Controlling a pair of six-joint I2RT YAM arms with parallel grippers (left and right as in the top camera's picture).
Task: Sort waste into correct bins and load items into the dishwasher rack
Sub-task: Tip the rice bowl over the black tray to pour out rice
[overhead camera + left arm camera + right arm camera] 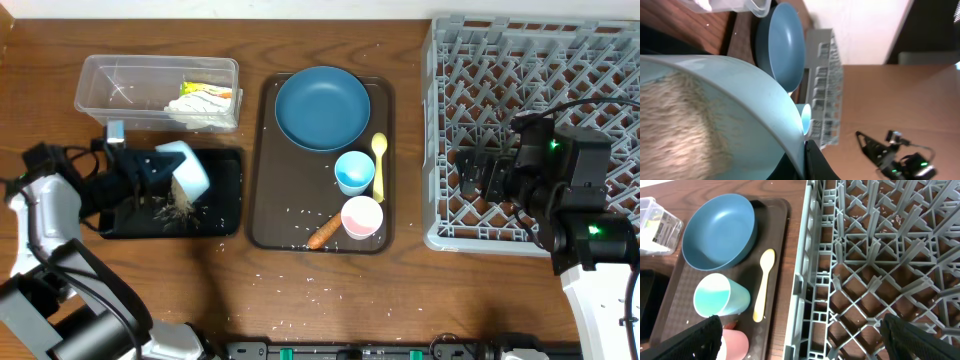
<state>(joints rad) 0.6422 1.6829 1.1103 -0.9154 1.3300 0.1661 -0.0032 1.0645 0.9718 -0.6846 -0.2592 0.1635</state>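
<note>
My left gripper (150, 172) is shut on the rim of the white-and-light-blue bowl (186, 166), tipped over the black tray (222, 200), where rice grains (180, 208) pile up. In the left wrist view the bowl (740, 100) fills the lower left of the frame with rice (675, 130) inside. The clear tub (120, 85) holds the yellow-green wrapper (208, 92) and white tissue (195, 112). On the brown tray lie the dark blue plate (322, 107), light blue cup (354, 172), pink cup (361, 216), yellow spoon (379, 160) and carrot stick (325, 232). My right gripper (800, 335) is open over the grey rack's (600, 60) left wall.
The brown serving tray (265, 180) lies between the bins and the rack. Loose rice grains (290, 275) are scattered on the wooden table in front of it. The right wrist view shows the plate (717, 230), light blue cup (720, 297), spoon (763, 282) and pink cup (735, 342).
</note>
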